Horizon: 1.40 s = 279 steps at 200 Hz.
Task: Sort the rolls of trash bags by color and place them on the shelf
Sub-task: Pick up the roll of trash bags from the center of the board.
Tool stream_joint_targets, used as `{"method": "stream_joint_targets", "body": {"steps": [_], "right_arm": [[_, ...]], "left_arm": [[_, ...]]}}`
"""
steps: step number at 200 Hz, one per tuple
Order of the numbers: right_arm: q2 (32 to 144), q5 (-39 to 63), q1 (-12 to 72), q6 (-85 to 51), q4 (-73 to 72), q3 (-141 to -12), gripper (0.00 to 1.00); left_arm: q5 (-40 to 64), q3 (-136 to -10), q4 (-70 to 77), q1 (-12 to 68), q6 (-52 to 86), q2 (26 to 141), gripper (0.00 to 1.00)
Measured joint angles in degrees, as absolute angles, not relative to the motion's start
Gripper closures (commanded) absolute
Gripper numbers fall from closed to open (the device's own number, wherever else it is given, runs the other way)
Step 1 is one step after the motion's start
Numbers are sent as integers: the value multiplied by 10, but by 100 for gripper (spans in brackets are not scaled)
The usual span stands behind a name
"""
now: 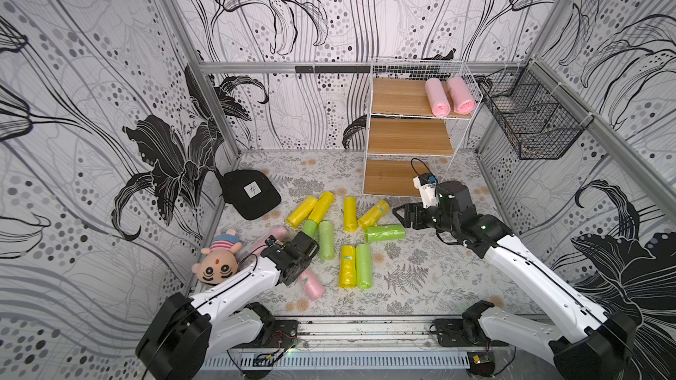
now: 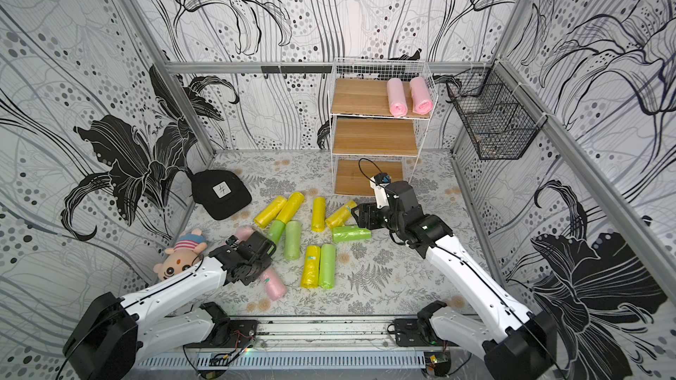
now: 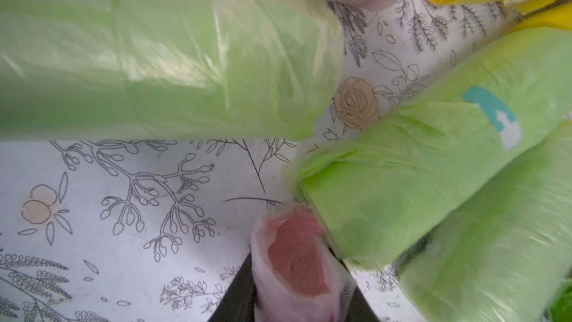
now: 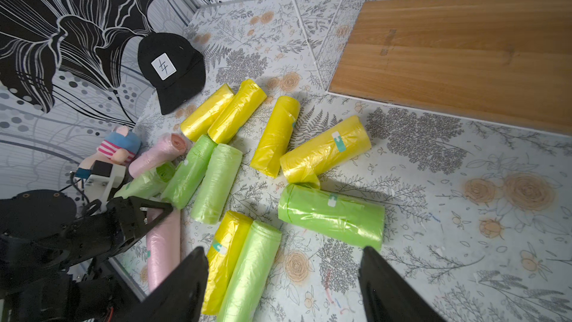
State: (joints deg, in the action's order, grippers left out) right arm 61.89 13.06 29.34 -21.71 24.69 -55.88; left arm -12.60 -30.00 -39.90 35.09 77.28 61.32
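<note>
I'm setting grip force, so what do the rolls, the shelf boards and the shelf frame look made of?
The rolls: thin plastic film, glossy and crinkly, judging by the wrinkles and highlights. The shelf boards: wood or wood-look laminate, smooth, with straight grain lines; which one is unclear. The shelf frame: thin wire grid, white-coated, probably metal.

The flower-printed table (image 1: 420,279) carries the shelf (image 1: 398,96) at its back right, with a cap (image 1: 250,193) and a doll (image 1: 216,265) along its left edge. In the middle lie five yellow rolls (image 1: 350,213) and five green rolls (image 1: 385,233), with a far pink roll (image 1: 274,232) just beside the doll and a near pink roll (image 1: 311,284) toward the front. A pink pair (image 1: 438,97) lies side by side on the right end of the shelf's top board.
</note>
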Motion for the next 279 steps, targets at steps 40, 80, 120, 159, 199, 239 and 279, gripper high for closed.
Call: {"method": "stream_joint_targets", "body": {"steps": [40, 80, 120, 159, 199, 239, 279], "right_arm": [[620, 240, 293, -268, 193, -559, 14], [631, 283, 326, -307, 132, -562, 10], [634, 276, 370, -345, 71, -562, 9], [647, 237, 405, -392, -1, -541, 8], [668, 185, 415, -411, -42, -502, 9], [688, 171, 415, -420, -103, -485, 18], [705, 176, 416, -448, -175, -479, 44]], "left_arm": [[-119, -341, -396, 392, 821, 516, 75], [-176, -415, -297, 393, 845, 509, 80], [-211, -460, -157, 393, 863, 589, 80], [-212, -470, -57, 393, 897, 647, 78], [-204, -470, 4, 395, 928, 658, 78], [-189, -470, 27, 396, 944, 658, 78], [-180, -470, 45, 397, 964, 661, 78]]}}
